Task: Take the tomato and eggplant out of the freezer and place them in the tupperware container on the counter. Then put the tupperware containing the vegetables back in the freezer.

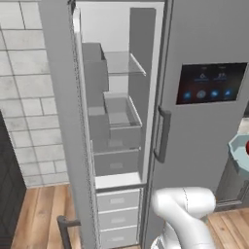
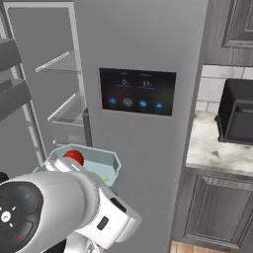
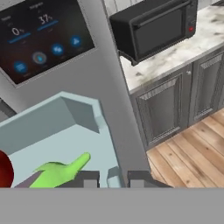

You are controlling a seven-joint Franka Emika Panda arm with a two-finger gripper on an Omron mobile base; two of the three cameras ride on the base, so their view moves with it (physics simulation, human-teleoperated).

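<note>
The two dark fingers [image 3: 91,178] of the gripper [image 3: 113,179] are pinched tight on the near rim of the tupperware container [image 3: 52,131], holding it up in the air in front of the freezer [image 2: 143,54]. Inside the pale blue tray sit the red tomato [image 3: 4,169] and the eggplant [image 3: 33,181], whose bright green stem points toward the fingers. In the right base view the tomato shows over the tray's edge, behind the white arm. The freezer's left door stands open, with grey shelves [image 1: 124,63] and drawers [image 1: 118,200] inside. Its dark touch panel [image 1: 210,82] is lit. To the right, a black microwave [image 3: 155,26] sits on the marbled counter [image 3: 175,57].
</note>
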